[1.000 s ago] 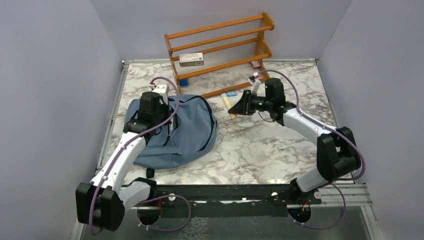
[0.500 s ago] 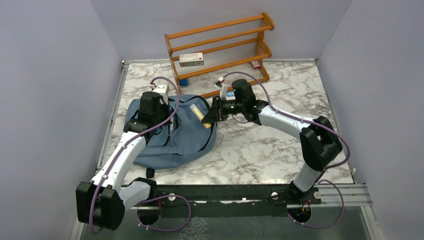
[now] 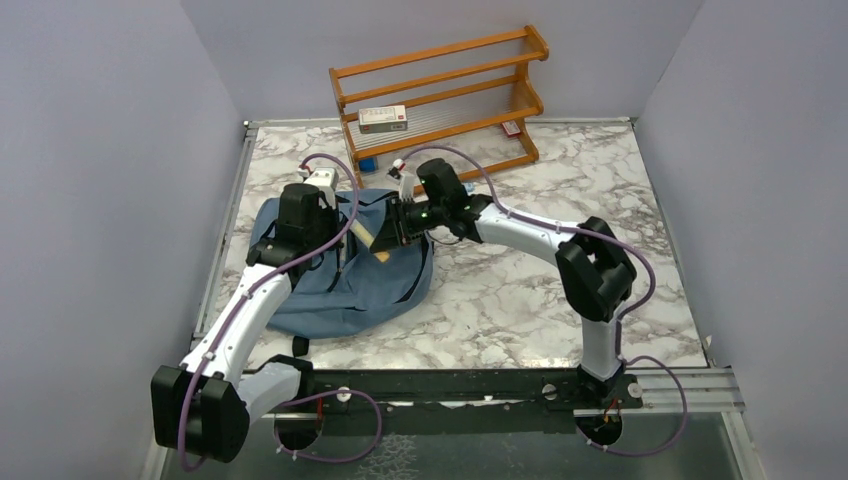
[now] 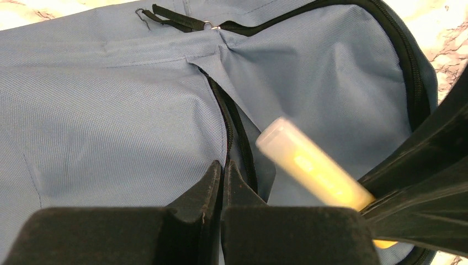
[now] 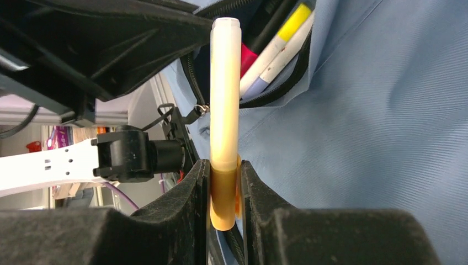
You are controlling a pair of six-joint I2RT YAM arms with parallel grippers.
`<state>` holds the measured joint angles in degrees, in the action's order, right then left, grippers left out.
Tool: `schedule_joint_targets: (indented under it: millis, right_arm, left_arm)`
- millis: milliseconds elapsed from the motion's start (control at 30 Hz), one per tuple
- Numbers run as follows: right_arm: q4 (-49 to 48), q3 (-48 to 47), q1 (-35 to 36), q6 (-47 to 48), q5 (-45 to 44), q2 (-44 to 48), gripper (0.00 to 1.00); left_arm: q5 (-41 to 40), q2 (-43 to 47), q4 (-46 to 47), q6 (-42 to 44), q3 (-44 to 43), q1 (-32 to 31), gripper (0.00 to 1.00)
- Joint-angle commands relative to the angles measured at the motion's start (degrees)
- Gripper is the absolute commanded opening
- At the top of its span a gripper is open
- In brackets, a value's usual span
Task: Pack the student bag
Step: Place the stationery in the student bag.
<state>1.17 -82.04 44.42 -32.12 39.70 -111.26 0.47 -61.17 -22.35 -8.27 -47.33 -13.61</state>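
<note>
I see the marble table (image 3: 520,290) spreading out under both arms, most of it to the right of and nearer than the right gripper (image 3: 397,224). The student bag (image 3: 340,290) lies flat on it directly beneath both grippers, its rounded bulk reaching nearer than the left gripper (image 4: 223,168). The wooden rack (image 3: 440,80) stands beyond the right gripper against the back wall.

From the left wrist view, I read the left gripper's jaws as pressed fully together. The bag's black zipper (image 4: 226,118) runs straight in between the tips, so they look to be pinching the edge of the opening, with the blue flap raised just to the right of them.

A white box (image 3: 383,119) sits on the rack's middle shelf, beyond and slightly left of the right gripper.

The right gripper is closed partway around a pale yellow marker (image 5: 225,94), clamped at its darker orange end between the two pads. The marker sticks out ahead of the fingers, its tip at the bag's opening and just beside the left gripper's fingers.

Just beyond that tip, inside the opening, I can make out a few pens (image 5: 276,44), one yellow, one red, one pale
</note>
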Motion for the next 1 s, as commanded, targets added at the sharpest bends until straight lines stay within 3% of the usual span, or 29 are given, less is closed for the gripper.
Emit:
schedule_joint_targets:
  millis: [0,400,667,967]
  right_arm:
    - [3.9,-2.7,2.4,0.1,-1.9,-2.6,0.01]
    - [4.7,-6.7,4.2,-1.1,-2.2,-6.4,0.01]
    - [5.2,-13.7,4.4,-5.6,-7.6,-11.0,0.01]
    - [-7.6,-13.1,4.5,-15.5,-6.9,-14.1,0.03]
  left_arm:
    - [3.0,1.9,3.7,0.1,-1.3,-0.4,0.0]
    - [3.2,2.7,4.1,-0.8,-0.5,-0.4,0.0]
    - [3.2,3.2,4.0,-1.0,-0.9,-0.4,0.0]
    - [3.1,3.5,3.8,-0.8,-0.7,-0.4,0.0]
